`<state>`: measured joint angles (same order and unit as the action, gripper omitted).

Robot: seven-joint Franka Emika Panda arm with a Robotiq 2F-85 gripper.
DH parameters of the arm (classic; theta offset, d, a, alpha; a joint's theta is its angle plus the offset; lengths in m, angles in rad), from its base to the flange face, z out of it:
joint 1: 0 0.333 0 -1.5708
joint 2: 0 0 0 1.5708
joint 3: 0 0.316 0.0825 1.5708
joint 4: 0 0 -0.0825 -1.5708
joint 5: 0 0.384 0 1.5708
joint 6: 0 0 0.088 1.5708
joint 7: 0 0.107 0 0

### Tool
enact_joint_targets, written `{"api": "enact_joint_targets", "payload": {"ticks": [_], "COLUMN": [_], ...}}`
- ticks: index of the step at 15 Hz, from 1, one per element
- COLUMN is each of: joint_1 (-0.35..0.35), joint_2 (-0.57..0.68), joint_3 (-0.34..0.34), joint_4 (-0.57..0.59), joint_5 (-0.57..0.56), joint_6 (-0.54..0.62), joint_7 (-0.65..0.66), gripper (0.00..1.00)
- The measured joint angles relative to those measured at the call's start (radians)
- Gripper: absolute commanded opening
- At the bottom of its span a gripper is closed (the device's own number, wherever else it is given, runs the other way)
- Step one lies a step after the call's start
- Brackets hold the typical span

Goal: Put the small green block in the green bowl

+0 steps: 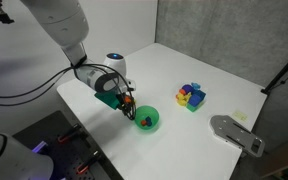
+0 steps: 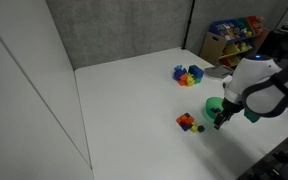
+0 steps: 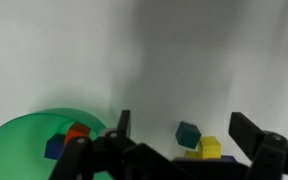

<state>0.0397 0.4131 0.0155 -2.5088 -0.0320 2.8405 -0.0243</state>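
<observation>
1. End effector [image 3: 182, 124] released, jaws spread wide, nothing held; it hangs low over the counter [image 1: 214, 60], just beside the green bowl [image 3: 24, 150]
2. Small green block [image 3: 188, 133] sits on the counter between my jaws in the wrist view, not yet in the bowl; yellow block [image 3: 211, 147] just beside it, contact unclear
3. Step in hand, as I judge it: the pick. Centre on the green block, descend straight, keep the yellow one outside the pinch
4. Close gently; so tiny a cube may twist or pop out
5. Bowl holds a red block [image 3: 77, 131]; lift above the rim before crossing, let go low
</observation>
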Motion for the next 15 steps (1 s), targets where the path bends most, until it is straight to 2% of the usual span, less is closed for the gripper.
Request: {"api": "enact_joint_targets", "payload": {"ticks": [8,15], "joint_1": [0.011,0.044], "joint_2": [0.197,0.311], "joint_3": [0.003,0.000], "joint_4": [0.109,0.188], "joint_5": [0.000,0.000], "joint_6": [0.118,0.177], "joint_7": [0.000,0.003], "gripper": [1.00,1.00]}}
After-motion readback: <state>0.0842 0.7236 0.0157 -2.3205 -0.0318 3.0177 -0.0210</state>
